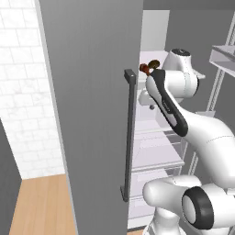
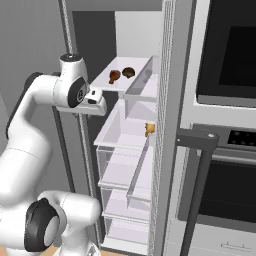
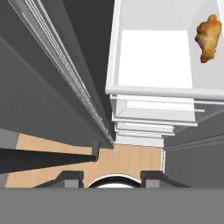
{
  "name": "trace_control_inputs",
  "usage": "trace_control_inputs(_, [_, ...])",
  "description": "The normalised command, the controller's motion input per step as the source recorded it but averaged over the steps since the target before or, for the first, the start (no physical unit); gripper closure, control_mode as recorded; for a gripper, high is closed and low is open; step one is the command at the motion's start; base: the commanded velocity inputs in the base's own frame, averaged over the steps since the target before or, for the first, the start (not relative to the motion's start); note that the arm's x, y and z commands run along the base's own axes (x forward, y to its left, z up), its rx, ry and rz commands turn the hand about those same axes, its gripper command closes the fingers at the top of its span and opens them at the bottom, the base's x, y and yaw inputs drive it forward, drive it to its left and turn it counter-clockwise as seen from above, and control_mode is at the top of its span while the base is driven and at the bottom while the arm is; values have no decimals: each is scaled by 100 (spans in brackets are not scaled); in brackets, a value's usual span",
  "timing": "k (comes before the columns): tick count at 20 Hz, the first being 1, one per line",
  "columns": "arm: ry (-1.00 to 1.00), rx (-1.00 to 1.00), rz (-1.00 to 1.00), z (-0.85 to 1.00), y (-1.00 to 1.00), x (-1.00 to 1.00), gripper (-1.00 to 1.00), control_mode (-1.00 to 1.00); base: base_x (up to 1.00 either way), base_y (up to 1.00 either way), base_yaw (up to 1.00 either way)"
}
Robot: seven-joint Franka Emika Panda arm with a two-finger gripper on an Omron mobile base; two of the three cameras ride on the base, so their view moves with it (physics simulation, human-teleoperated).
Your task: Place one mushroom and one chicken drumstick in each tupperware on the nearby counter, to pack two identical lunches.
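The gripper (image 3: 112, 177) is hanging open and empty beside the fridge shelf (image 2: 127, 131), risking clipping it while reaching the drumstick (image 3: 208, 37).

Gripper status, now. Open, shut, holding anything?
Gripper: open, nothing between its fingertips; it hangs in front of the open fridge, above the shelf with the drumstick.
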Motion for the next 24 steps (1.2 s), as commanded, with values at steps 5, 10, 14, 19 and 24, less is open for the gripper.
trace_control_inputs(5, [-21,0,0,-7,-23,9,-100,-100,0,0,0])
trace_control_inputs(10, [-25,-1,-6,-19,-97,1,-100,-100,0,0,0])
trace_control_inputs(14, [2,-2,-20,-11,-99,29,-100,-100,0,0,0])
trace_control_inputs(19, [7,0,-5,-16,-83,57,-100,-100,0,0,0])
trace_control_inputs(24, [11,-3,-3,-17,-20,70,-100,-100,0,0,0])
